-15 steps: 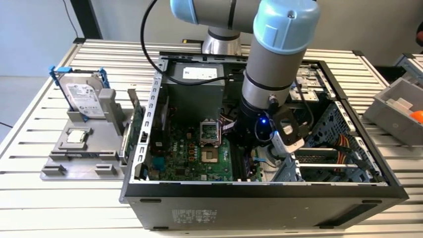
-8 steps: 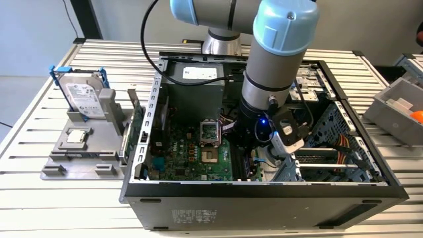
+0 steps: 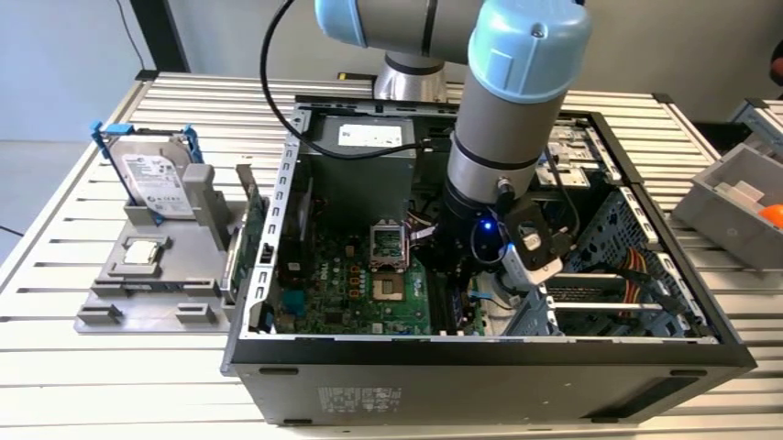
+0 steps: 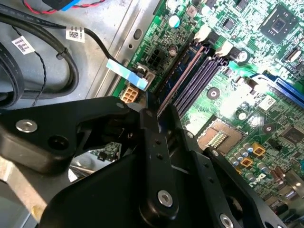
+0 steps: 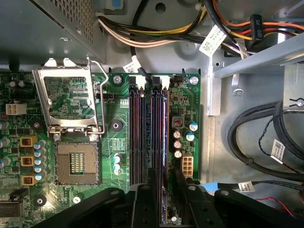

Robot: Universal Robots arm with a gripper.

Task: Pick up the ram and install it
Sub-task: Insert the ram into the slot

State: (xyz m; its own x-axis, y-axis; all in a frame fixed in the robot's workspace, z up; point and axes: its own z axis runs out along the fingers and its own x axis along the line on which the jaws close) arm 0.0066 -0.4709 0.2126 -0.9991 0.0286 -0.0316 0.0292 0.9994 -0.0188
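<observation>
Black fingers (image 5: 159, 190) clamped on thin dark-blue ram stick (image 5: 164, 137), standing edgewise in green motherboard's (image 5: 116, 142) memory slot

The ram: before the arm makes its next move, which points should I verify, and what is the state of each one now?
1. The ram stands along the outermost of the memory slots, on the side of the small capacitors: ok.
2. The ram runs parallel to that slot: ok.
3. The ram is pressed fully down: cannot tell.
4. The white latches at the slot ends are closed: cannot tell.
5. The gripper sits over the same slot: ok.
6. The black cables lie off the board, apart from the slots: ok.
</observation>
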